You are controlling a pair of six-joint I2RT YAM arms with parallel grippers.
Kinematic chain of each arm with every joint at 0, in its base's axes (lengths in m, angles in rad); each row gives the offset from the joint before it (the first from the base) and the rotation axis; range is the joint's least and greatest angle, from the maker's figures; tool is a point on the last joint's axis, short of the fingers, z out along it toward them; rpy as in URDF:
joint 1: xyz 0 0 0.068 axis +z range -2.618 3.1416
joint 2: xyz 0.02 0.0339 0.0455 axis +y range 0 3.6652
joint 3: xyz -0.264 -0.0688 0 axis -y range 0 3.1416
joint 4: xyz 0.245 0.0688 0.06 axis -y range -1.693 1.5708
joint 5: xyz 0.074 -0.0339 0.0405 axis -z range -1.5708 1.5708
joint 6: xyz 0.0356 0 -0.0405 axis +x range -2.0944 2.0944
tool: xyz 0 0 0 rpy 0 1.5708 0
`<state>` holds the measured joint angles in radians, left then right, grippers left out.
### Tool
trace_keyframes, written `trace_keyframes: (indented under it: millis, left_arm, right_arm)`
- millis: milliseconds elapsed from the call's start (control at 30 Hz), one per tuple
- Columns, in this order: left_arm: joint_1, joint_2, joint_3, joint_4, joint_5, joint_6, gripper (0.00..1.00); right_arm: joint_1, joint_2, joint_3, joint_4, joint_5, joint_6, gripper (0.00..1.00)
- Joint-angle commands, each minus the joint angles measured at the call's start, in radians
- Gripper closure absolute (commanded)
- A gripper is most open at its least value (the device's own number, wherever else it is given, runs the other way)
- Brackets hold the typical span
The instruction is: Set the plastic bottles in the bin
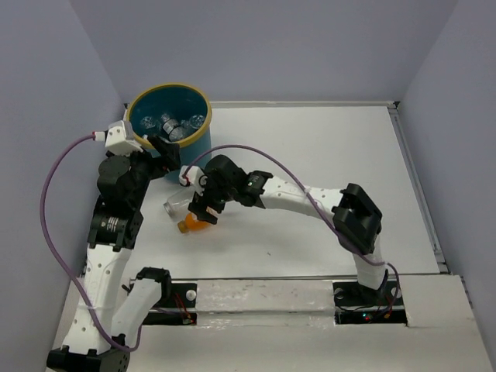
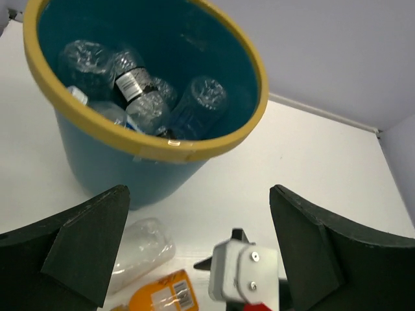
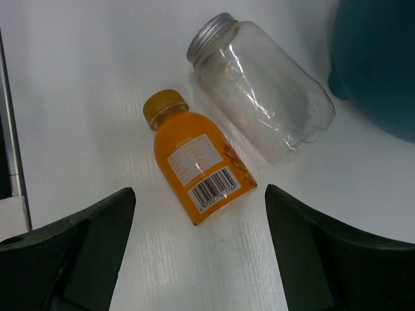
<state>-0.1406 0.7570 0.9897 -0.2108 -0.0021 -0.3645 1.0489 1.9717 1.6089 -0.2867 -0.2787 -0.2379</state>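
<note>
While the left gripper gapes empty, the right gripper hangs open over the orange bottle.

One bin stands on one desk. Inside the bin lie at least four clear bottles, one of them with a dark label. They overlap, so the exact count cannot be told. Just beside the bin lie two more bottles: one orange bottle with an orange cap, and one silver-capped bottle of clear plastic. There are two claws near the bin: one left claw and one right claw.
</note>
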Motion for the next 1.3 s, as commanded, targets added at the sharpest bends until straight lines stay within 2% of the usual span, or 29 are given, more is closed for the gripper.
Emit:
trace_keyframes:
  millis: [0,233,367,533,767,833,900,967,1000,1100,1267]
  left_arm:
    - [-0.028,-0.1,-0.042,-0.064,-0.056,0.024,0.01]
    - [-0.157,-0.163,-0.054,-0.104,-0.218,0.045,0.01]
    - [-0.204,-0.194,-0.049,-0.101,-0.288,0.055,0.01]
    - [-0.228,-0.209,-0.066,-0.094,-0.288,0.061,0.01]
    - [-0.232,-0.216,-0.079,-0.094,-0.289,0.056,0.01]
    - [-0.234,-0.217,-0.08,-0.096,-0.289,0.053,0.01]
    - [-0.232,-0.219,-0.077,-0.102,-0.288,0.047,0.01]
    - [-0.232,-0.219,-0.075,-0.107,-0.286,0.042,0.01]
    - [-0.234,-0.217,-0.072,-0.111,-0.285,0.039,0.01]
    - [-0.232,-0.214,-0.072,-0.119,-0.285,0.033,0.01]
    - [-0.234,-0.216,-0.083,-0.131,-0.289,0.019,0.01]
  right_arm:
    - [0.016,0.074,0.15,-0.143,-0.043,-0.12,0.12]
    - [0.045,0.207,0.292,-0.25,-0.016,-0.141,0.1]
    - [0.065,0.237,0.283,-0.249,-0.011,-0.124,0.12]
    - [0.076,0.256,0.238,-0.232,0.024,-0.106,0.16]
    - [0.085,0.199,0.1,-0.051,0.039,-0.037,0.15]
    - [0.085,0.185,0.047,0.006,0.049,-0.008,0.17]
    - [0.095,0.156,-0.001,0.122,0.05,0.038,0.18]
    - [0.095,0.141,-0.056,0.222,0.038,0.069,0.13]
    - [0.095,0.133,-0.066,0.242,0.038,0.087,0.09]
    - [0.105,0.147,-0.07,0.273,0.044,0.1,0.06]
    - [0.105,0.171,-0.073,0.337,0.041,0.106,0.08]
